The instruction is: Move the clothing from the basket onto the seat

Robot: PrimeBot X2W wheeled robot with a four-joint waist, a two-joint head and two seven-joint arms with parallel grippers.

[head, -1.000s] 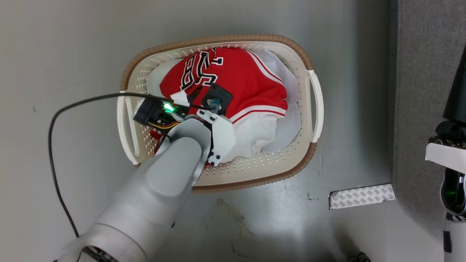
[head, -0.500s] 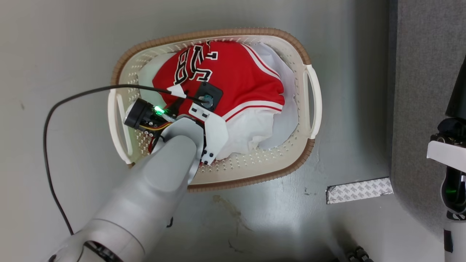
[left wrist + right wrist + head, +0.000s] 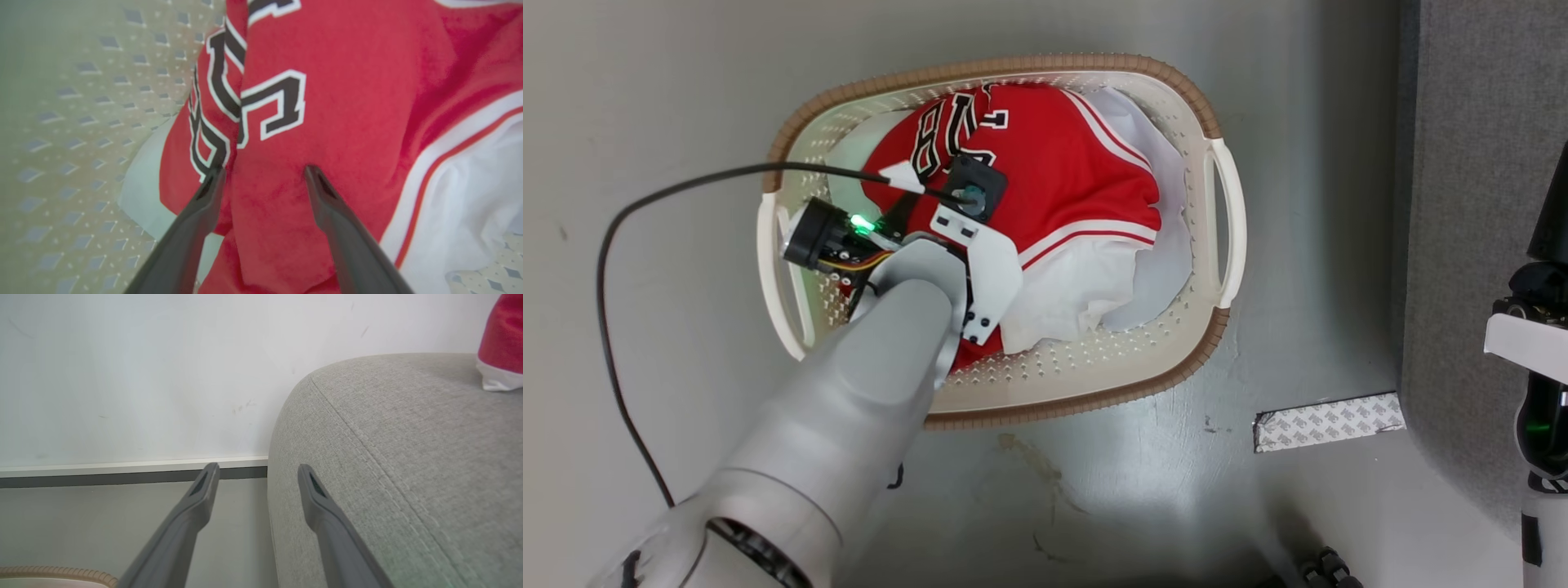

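Now the left arm (image 3: pixel 866 384) comes in from the lower left of the head view and reaches down into the basket (image 3: pixel 1086 371). The left jaws are spread wide, with nothing pinched yet. In the left wrist view the two dark fingers (image 3: pixel 192 232) straddle a raised fold of the red jersey (image 3: pixel 347 102), tips still above the fabric just below the black numerals (image 3: pixel 282 102). I'd say they sit that way so that closing gathers a ridge of cloth rather than skidding over a flat patch.

The jersey lies heaped in the basket at the upper centre of the head view, with white cloth (image 3: pixel 1078 298) bunched under its right side. The basket sits on the grey floor (image 3: pixel 645 90), and the seat (image 3: pixel 408 465) runs down the right edge of the head view, well apart from the grab point.

Over there the right jaws are spread too, and empty. They hang beside the seat's rounded corner, apparently parked clear of the work. A red-and-white bundle (image 3: pixel 500 339) rests on the seat at the upper right of the right wrist view. The jersey is soft cloth, so it will likely drape and catch on the basket rim as it lifts.
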